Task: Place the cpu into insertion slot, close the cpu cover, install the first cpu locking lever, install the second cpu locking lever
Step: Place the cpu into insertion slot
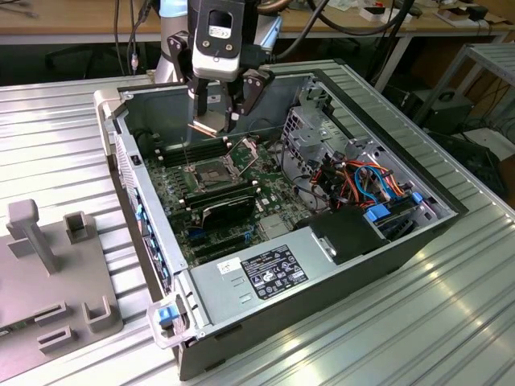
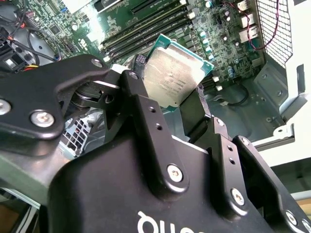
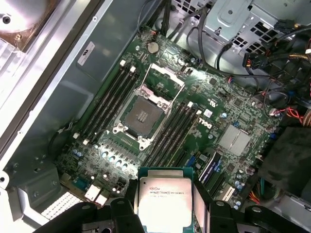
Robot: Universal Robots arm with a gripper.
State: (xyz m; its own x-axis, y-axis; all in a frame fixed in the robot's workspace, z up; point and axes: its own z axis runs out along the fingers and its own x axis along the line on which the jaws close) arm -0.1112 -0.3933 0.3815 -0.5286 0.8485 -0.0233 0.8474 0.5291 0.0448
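Your pincer [image 1: 217,112] is clenched on the cpu [image 2: 174,73], gripping the flat silvery chip by two opposite edges and hanging above the open computer case [image 1: 346,88], which lies on the ribbed metal surface [image 1: 64,129]. The chip is in the air, well clear of the green board [image 3: 228,104]. Below it, the insertion slot [image 3: 142,115] shows its dark centre bare, and the cpu cover [image 3: 165,70] stands swung up beside it. You are, by my reading, in the first step: carrying the chip to its socket. Finishing that step calls for bringing the chip directly over the socket, level and squared to its rim, and lowering it gently.
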